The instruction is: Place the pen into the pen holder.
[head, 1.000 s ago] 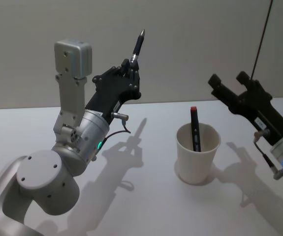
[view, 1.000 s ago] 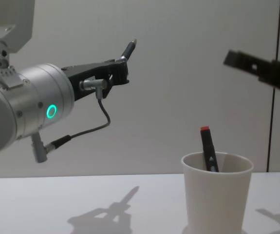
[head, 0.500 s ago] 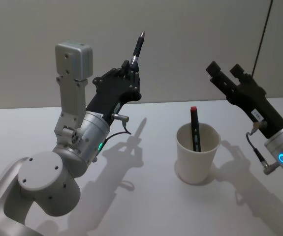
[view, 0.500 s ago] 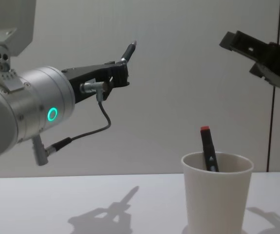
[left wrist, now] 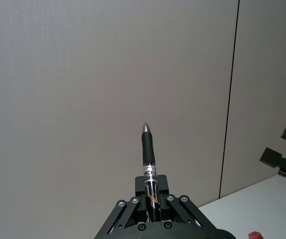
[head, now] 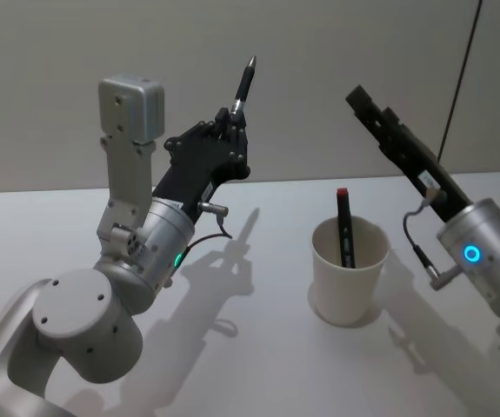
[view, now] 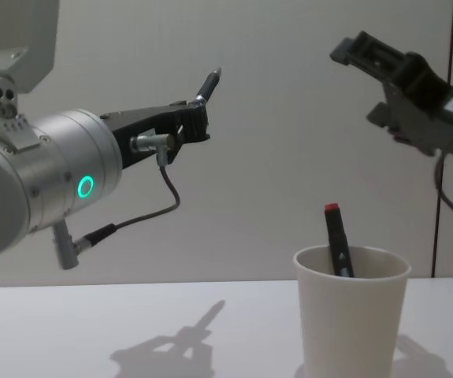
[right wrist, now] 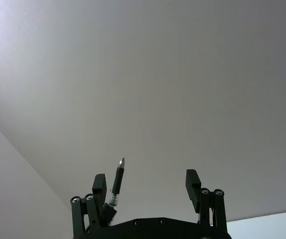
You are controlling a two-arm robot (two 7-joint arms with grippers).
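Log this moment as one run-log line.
left claw: shut on pen, raised, tip up | right claw: open, raised | pen holder: red-capped marker inside | status: pen not yet in holder

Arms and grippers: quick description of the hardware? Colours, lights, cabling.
Both black: left gripper, right gripper, linkage build, visible screws. Arms: silver-grey cylindrical links; ring light green left, blue right; thin grey cable with metal plug at each wrist.

Silver left arm, green ring light, black left gripper, right arm blue-lit, grey cable
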